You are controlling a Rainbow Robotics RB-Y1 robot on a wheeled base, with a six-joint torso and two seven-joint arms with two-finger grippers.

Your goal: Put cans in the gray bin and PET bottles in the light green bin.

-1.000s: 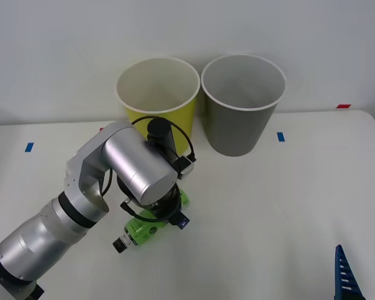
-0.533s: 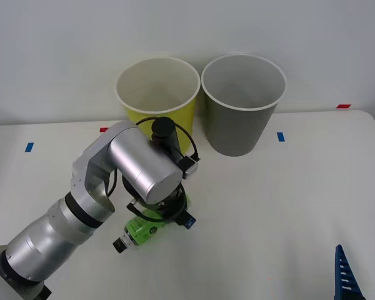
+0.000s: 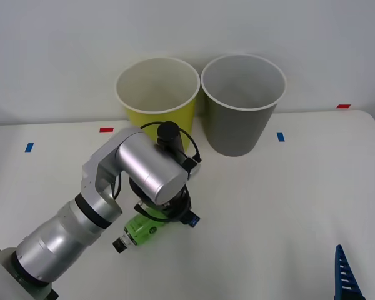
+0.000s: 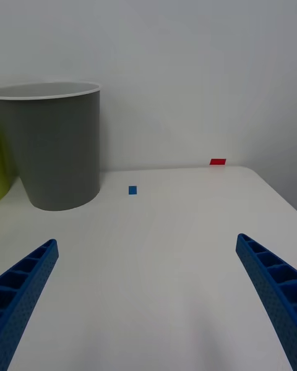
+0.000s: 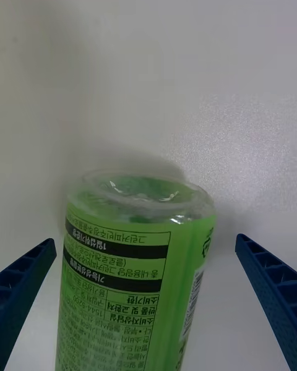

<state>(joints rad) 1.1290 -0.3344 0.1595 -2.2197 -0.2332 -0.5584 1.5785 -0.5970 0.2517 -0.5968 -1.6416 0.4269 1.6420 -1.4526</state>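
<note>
PET bottle [image 5: 133, 272], one in number, lies on its side on the white table [image 3: 269, 206], between the spread blue fingers [image 5: 25, 278] of the left gripper [image 5: 148, 321]. The fingers stand wide apart on either side of the green label and touch nothing; the bottle's clear base points away from the wrist. In the front view the bottle [image 3: 140, 228] shows its black cap toward the robot, with the silver left arm over its far end.

Change over the last second: the left arm's wrist has shifted slightly down and to the robot's right, while the bottle has stayed where it lay. This reads as the final alignment of an approach; the grasp is not yet made, and no sorting has been done.

Beyond the arm stand two bins, side by side at the table's far edge: one light green bin [image 3: 157, 94], directly behind the bottle and its proper destination, and one gray bin [image 3: 242, 103] on the robot's right. No cans are visible.

The right gripper [image 4: 148, 297] waits raised at the table's near right, fingers likewise parted, facing the gray bin [image 4: 55, 145].

Tape marks on the table: two blue, two red.
</note>
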